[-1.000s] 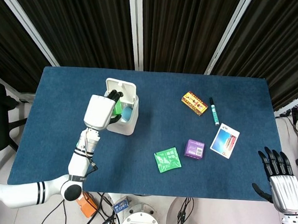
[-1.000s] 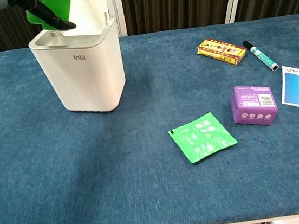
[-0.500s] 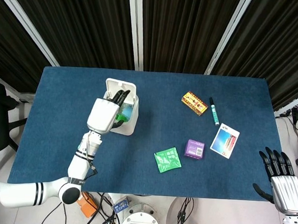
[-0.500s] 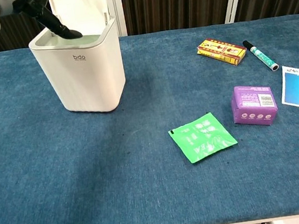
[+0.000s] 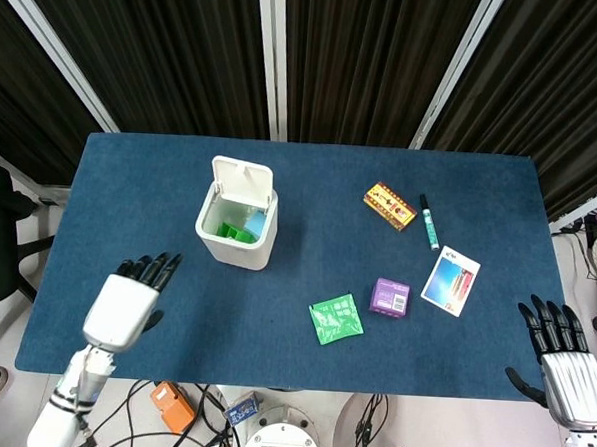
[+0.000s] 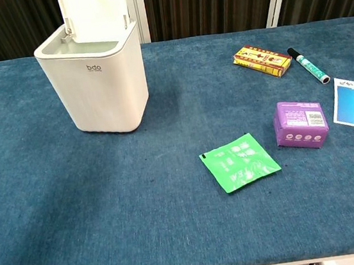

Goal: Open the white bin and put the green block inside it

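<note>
The left hand (image 5: 126,305) hovers at the lower left of the head view, fingers spread apart and holding nothing, well apart from the white bin (image 5: 235,230) up and to its right. The bin's lid (image 5: 243,182) stands open, and the green block (image 5: 225,232) lies inside the bin beside something blue. The right hand (image 5: 564,358) sits at the lower right corner, fingers over the blue counter (image 5: 301,184), apart and empty, far from the bin.
</note>
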Controlling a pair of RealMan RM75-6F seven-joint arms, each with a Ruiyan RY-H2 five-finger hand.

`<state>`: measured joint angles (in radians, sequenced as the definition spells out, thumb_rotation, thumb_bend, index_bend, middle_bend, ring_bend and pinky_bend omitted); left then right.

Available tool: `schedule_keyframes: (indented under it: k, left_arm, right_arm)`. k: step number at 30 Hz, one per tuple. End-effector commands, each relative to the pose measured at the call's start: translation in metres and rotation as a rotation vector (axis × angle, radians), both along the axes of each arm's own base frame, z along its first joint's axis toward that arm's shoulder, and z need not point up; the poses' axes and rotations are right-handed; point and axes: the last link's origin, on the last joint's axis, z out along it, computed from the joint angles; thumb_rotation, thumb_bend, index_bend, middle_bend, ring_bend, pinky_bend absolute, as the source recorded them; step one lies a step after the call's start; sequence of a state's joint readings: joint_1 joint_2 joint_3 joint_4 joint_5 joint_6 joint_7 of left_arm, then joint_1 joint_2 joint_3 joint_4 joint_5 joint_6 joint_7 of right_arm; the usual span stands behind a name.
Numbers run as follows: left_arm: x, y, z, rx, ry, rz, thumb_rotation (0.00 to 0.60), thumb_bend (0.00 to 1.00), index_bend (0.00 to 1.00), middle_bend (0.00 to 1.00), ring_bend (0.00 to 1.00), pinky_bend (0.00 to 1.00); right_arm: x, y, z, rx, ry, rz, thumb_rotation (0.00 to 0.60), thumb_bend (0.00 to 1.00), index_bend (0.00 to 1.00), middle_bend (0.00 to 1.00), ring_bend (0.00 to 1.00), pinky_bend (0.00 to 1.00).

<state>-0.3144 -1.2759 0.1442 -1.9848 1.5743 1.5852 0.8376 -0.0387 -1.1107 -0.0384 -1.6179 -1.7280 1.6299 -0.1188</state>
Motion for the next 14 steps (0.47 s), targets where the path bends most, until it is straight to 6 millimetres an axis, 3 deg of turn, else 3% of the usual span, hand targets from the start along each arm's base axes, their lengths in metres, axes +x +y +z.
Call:
schedule_keyframes:
  k: [1,3,9,14]
  left_arm:
    - [-0.077,-0.051,0.018,0.015,-0.061,0.107,0.6,0.0,0.09,0.1,0.04,0.06]
    - [-0.095,-0.058,0.016,0.05,-0.097,0.12,0.6,0.0,0.06,0.04,0.0,0.01]
    - [-0.128,-0.063,0.014,0.144,-0.211,0.124,0.6,0.0,0.05,0.03,0.0,0.0]
    - [-0.136,-0.058,0.022,0.122,-0.22,0.148,0.6,0.0,0.02,0.03,0.0,0.0]
  right_arm:
    - [0.001,0.001,-0.004,0.006,0.007,-0.004,0.6,0.31,0.0,0.0,0.0,0.0]
    - [0.001,0.002,-0.006,0.006,0.012,-0.008,0.6,0.31,0.0,0.0,0.0,0.0]
    - [0.0,0.001,-0.004,-0.009,0.011,-0.021,0.6,0.31,0.0,0.0,0.0,0.0]
    - [-0.001,0.0,-0.004,-0.009,0.013,-0.023,0.6,0.31,0.0,0.0,0.0,0.0]
